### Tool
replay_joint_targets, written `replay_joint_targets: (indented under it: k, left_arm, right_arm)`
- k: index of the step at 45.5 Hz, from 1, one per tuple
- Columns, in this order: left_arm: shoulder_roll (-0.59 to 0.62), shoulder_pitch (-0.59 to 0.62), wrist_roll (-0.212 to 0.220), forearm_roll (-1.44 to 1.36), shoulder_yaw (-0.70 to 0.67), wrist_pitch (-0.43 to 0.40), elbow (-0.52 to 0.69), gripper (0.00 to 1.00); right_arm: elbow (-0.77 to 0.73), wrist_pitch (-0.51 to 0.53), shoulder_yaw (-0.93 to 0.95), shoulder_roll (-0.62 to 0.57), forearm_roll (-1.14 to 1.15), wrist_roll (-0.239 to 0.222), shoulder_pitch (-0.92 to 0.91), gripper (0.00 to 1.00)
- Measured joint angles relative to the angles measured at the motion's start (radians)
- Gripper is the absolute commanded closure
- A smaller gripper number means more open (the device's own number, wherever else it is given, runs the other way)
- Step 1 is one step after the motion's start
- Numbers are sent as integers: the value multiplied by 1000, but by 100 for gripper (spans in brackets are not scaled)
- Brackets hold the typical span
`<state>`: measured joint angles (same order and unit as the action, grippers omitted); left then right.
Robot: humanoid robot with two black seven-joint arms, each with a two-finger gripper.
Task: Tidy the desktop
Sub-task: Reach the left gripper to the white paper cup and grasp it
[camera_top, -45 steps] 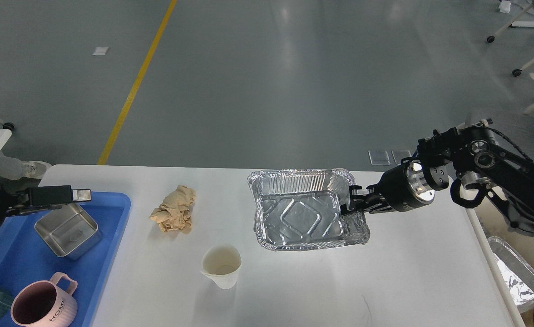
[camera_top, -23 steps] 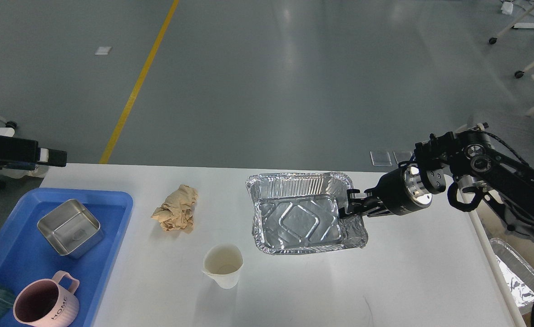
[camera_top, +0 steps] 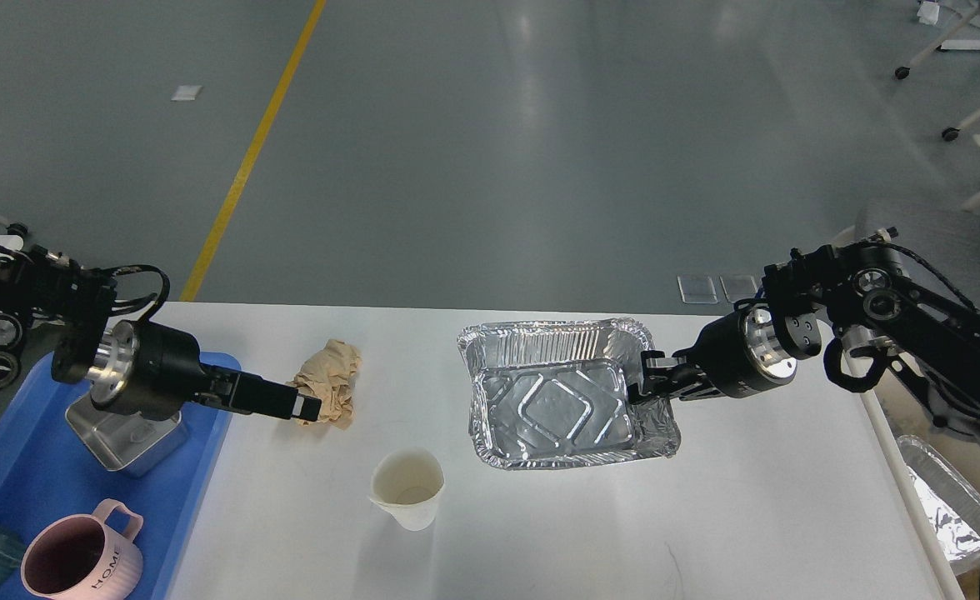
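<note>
White desktop (camera_top: 748, 500) under both arms, spanning nearly the full width, rounded corners at the far edge. Blue tray (camera_top: 7, 467) on its left end, below and behind the left gripper (camera_top: 302, 407); steel square tin (camera_top: 127, 433) directly under that arm's wrist, pink mug (camera_top: 73, 558) nearer the camera. Foil container (camera_top: 561, 400) held in the air above mid-desktop, right rim pinched by the right gripper (camera_top: 645, 385), jaws clamped on the thin foil wall from the right side. Paper cup (camera_top: 407, 487) upright, just in front of and between the two grippers, apart from both. Crumpled brown paper (camera_top: 327, 383) on the desktop, in line with the left gripper's fingertips in the image; contact or not, cannot tell. Left jaws seen side-on as one dark bar; apart or together, cannot tell.

Risks, judged from this layout:
- Thin foil rim likely to bend or tear under a one-sided pinch; container tilts or slips free if moved fast.
- Rim already looks crumpled at the grip corner, so hold probably weak.
- Swinging the container leftward or toward the camera could clip the cup; light, open, easy to tip.
- Left gripper approaching low could shove the paper along instead of gripping it, or skid on the desktop.
- Left wrist high over the tin; dropping further could knock it.
- Both arms converging mid-desktop: collision possible if paths cross.
</note>
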<state>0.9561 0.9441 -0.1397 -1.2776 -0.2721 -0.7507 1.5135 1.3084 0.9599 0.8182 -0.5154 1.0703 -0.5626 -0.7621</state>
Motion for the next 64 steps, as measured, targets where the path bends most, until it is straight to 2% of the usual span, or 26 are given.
replay_joint_targets:
  k: [7,14,24,33,36,40,46,51,56,64]
  left_arm:
    - [-104,-84,5,-113,2,37,-66,4]
    - [-200,-140,6,-226,2,109,-133,4]
    - [-252,-193,8,-252,2,210,-155,4]
    - [-304,-229,8,-270,2,264,-196,5]
    - [-321,-235,8,-271,2,284,-216,8]
    - [-344,-243,8,-272,2,301,-237,20]
    - [-366,-251,5,-272,2,311,-257,60]
    - [-375,-254,5,-272,3,306,-278,68]
    - [-393,-261,3,-266,4,297,-299,99]
    - [-402,-271,-3,-266,0,268,-302,100]
  right_arm:
    - [0,0,1,4,10,1,2,100]
    - [0,0,1,6,15,1,6,100]
    - [0,0,1,5,16,1,26,100]
    - [1,0,1,6,17,1,31,100]
    - [2,0,1,6,17,1,31,100]
    - [2,0,1,6,16,1,31,100]
    - [2,0,1,6,16,1,36,100]
    - [3,0,1,5,16,1,42,100]
    - [5,0,2,5,16,1,52,100]
    - [6,0,3,4,16,1,56,100]
